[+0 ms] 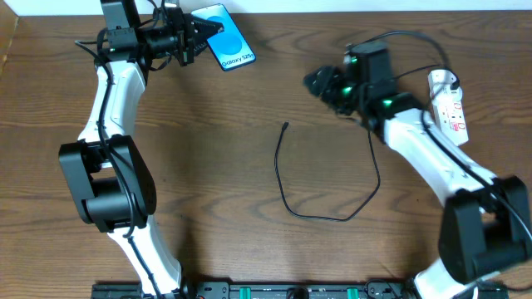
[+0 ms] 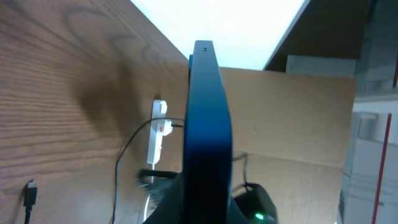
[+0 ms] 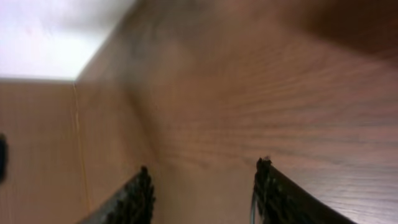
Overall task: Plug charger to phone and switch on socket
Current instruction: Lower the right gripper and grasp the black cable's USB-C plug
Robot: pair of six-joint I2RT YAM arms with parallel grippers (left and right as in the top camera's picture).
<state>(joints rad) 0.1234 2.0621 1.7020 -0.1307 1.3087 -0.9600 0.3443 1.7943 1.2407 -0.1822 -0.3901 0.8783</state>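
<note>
Overhead first: looks like the fetch-the-plug step. The left gripper [image 1: 198,36] is clamped on the edge of the phone [image 1: 226,40] up at the far side of the table [image 1: 216,166], with that arm stretched out long and the screen tipped toward the camera. The black cable [image 1: 332,218] lies in a loose loop mid-table, and its plug tip [image 1: 285,126] sits free, well apart from the phone. The right gripper [image 1: 317,81] hangs near the power strip [image 1: 449,104], elbow bent and nose pointing left.

Left wrist cam: the phone [image 2: 208,124] is edge-on and fills the middle, so the grip seems solid. The power strip [image 2: 157,134] and the plug tip [image 2: 29,186] sit on the wood beyond it.

Right wrist cam: the fingers [image 3: 140,193] are spread wide with nothing between them, just bare wood [image 3: 249,93], and it's a bit blurry.

My guess is the right arm needs to drop onto that plug tip, pinch it close to the end, then carry it to the phone's port. The switch isn't touched yet.
</note>
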